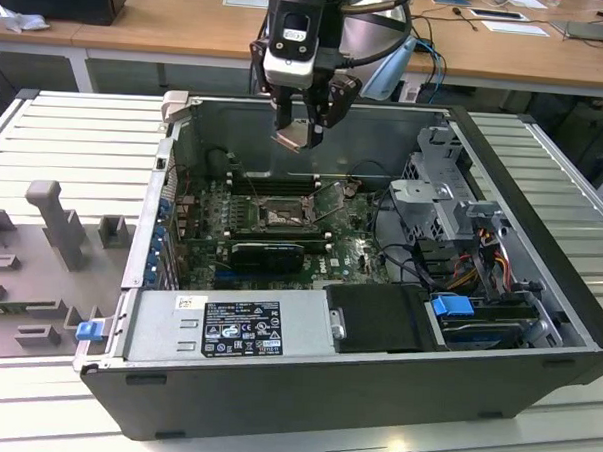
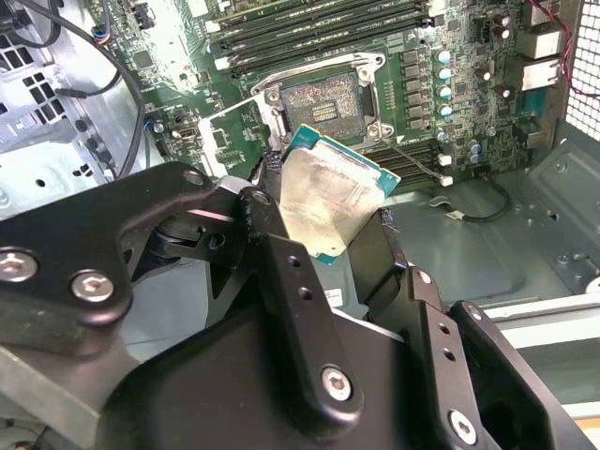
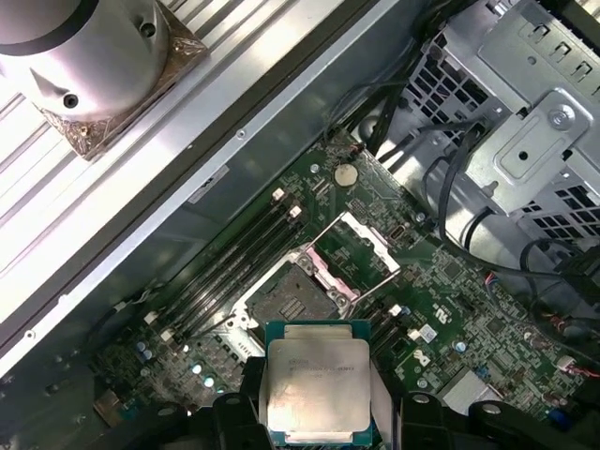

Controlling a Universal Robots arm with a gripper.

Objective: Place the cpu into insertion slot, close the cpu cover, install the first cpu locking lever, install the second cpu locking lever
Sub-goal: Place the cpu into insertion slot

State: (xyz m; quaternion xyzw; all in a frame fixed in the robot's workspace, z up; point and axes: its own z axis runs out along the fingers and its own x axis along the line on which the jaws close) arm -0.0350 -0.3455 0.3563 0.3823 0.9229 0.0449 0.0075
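Second wrist view: cpu (image 2: pixel 330 192) in gripper (image 2: pixel 326 225), tilted, silvery face toward camera.

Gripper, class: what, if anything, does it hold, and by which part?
The gripper holds the chip, pinched by two opposite edges, its metal face bare.

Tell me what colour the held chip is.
The chip is silvery beige, green-edged; best in first wrist view.

The cpu (image 3: pixel 317 384) shows a dull, pale silvery metal face, faintly scuffed. The end effector (image 2: pixel 328 223) holding it is smooth matt black. The insertion slot (image 3: pixel 292 295) has a shiny metal rim, and the cpu cover (image 3: pixel 373 241) is bare grey metal. In the exterior view's left, the surface (image 1: pixel 75 146) is ribbed pale metal.
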